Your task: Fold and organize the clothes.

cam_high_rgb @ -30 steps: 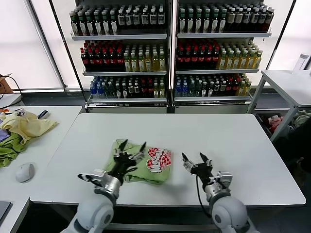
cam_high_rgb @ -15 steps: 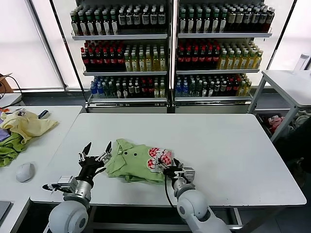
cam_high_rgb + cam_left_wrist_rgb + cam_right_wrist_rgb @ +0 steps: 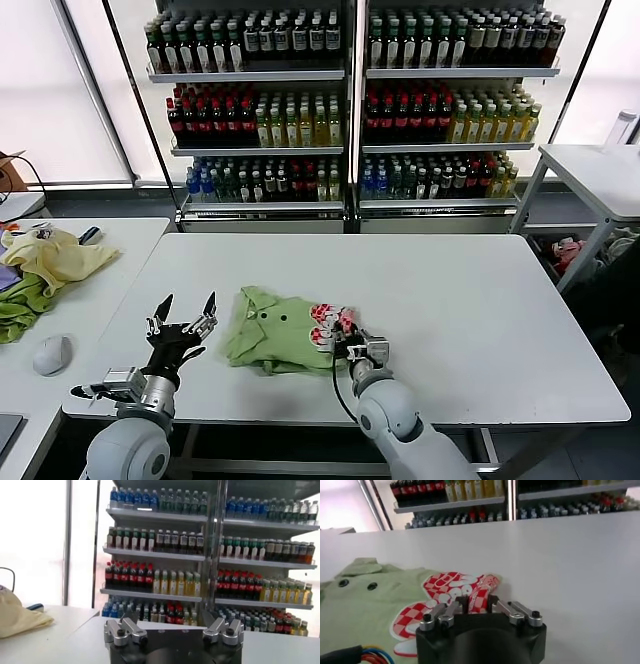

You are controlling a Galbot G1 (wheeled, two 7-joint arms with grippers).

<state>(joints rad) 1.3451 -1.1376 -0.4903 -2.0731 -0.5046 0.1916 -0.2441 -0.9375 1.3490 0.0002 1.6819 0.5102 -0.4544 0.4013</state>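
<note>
The light green polo shirt lies folded on the white table, collar to the left and the red-and-white print at its right end. My right gripper sits low at that right end, closing on a fold of the printed fabric. The right wrist view shows the shirt with the checked fold between the right gripper's closing fingers. My left gripper hovers open just left of the shirt, apart from it. In the left wrist view the left gripper holds nothing.
A pale yellow garment, a darker green cloth and a grey mouse lie on the side table at left. Bottle shelves stand behind the table. Another white table is at the far right.
My right gripper moved left to the shirt's printed end and is closing on a fold there. My left gripper came off the shirt and drew back to the left, staying open.
</note>
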